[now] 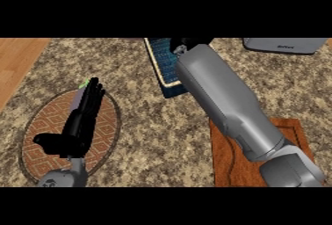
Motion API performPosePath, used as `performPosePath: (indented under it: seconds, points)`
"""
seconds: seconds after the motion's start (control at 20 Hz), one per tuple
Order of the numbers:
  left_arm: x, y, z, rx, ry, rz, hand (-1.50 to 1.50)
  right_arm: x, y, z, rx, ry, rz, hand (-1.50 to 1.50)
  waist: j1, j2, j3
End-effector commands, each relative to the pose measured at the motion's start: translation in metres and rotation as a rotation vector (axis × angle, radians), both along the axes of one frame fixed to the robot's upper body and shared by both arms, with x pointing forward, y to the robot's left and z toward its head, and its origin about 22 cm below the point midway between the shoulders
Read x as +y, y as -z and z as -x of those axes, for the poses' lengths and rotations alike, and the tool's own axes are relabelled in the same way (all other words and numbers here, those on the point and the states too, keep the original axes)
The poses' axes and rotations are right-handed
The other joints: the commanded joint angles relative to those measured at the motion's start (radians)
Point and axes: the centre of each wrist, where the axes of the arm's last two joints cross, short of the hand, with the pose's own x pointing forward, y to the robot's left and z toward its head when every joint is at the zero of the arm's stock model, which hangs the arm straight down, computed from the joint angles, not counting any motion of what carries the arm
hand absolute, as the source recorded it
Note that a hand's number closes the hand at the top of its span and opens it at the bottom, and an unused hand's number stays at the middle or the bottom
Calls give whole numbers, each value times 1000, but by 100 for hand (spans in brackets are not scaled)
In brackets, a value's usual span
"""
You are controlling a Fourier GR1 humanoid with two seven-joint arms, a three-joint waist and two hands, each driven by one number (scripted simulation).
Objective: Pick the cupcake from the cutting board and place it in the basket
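You had two grey forearms and two black hands in the head view. Your left hand [77, 127] stood open at the view's left, with its fingers [92, 94] straight and close together, pointing up the picture, and its thumb [48, 141] spread out to the side. It held nothing. It showed over one orange-brown patterned plate with a dark rim [40, 127], which lay on the speckled brown stone counter [149, 136].

Your right forearm [227, 105] ran from the lower right corner up to the top centre and crossed one reddish-brown wooden cutting board with a grooved border [224, 151]. The forearm hid much of that board's upper left part. Only a small dark part of your right hand [185, 45] showed past the end of the forearm, at the top edge of the scene. I could not tell whether that hand was open or closed, nor whether it had hold of anything.

The right hand lay over the upper end of one dark blue rectangular basket with a pale rim [162, 66], which sat near the top centre, well apart from the board.

I could not find the cupcake. The visible parts of the board and the basket carried none, and the forearm and hand covered the rest.

One grey appliance [285, 45] sat at the top right. One strip of light wooden surface [16, 57] bordered the counter at the upper left.
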Motion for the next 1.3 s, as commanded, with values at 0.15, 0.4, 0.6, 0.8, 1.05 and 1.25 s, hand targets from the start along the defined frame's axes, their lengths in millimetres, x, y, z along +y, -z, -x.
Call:
performPosePath:
  seconds: [0.15,0.4,0.6,0.8,1.05,1.25]
  points:
    - [1,3,2,1,-16,1,0,0,31,6,9,197,-161,150,-12,-2,1]
    - [7,-5,-4,8,-24,2,0,-3,42,10,-22,180,-211,150,-33,-2,2]
    - [8,-10,3,-7,-37,6,0,-17,55,4,-30,235,-254,150,-39,-8,2]
    - [11,0,5,-1,-43,2,0,-16,69,10,17,221,-236,-150,-40,-5,1]
    - [12,0,7,14,-34,-7,0,-16,83,18,-50,186,-269,-150,-39,-7,2]
    - [16,7,18,41,-30,9,0,-7,55,12,-181,154,-268,-150,-43,-8,1]
